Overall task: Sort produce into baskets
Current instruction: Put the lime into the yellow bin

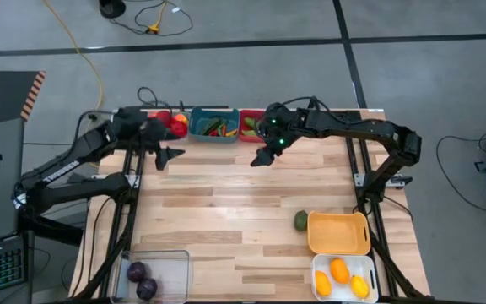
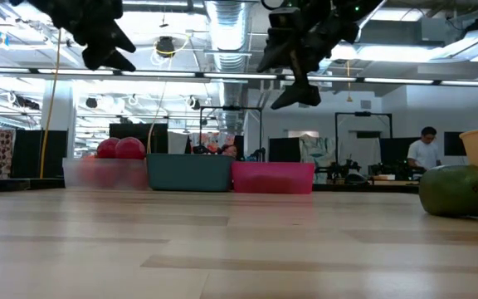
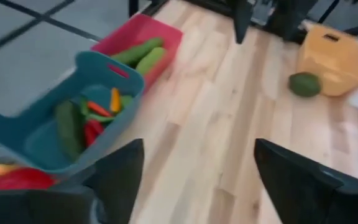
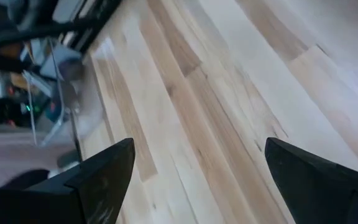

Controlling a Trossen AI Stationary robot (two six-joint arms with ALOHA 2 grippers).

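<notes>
We see one loose green fruit (image 1: 300, 221) lying on the wooden surface (image 1: 226, 203), touching the empty orange-yellow basket (image 1: 338, 233), well apart from both sets of jaws. The white basket (image 1: 344, 277) beside it holds orange and yellow pieces; the clear basket (image 1: 154, 274) holds two purple ones. Along the far edge we find the pale basket of red fruit (image 1: 174, 123), the teal basket (image 1: 213, 125) with mixed vegetables, and the red basket (image 1: 251, 127) with green ones. The left gripper (image 1: 169, 154) hangs above the surface near the pale basket, jaws released and empty. The right gripper (image 1: 261, 157) hovers by the red basket, jaws spread wide, empty.
</notes>
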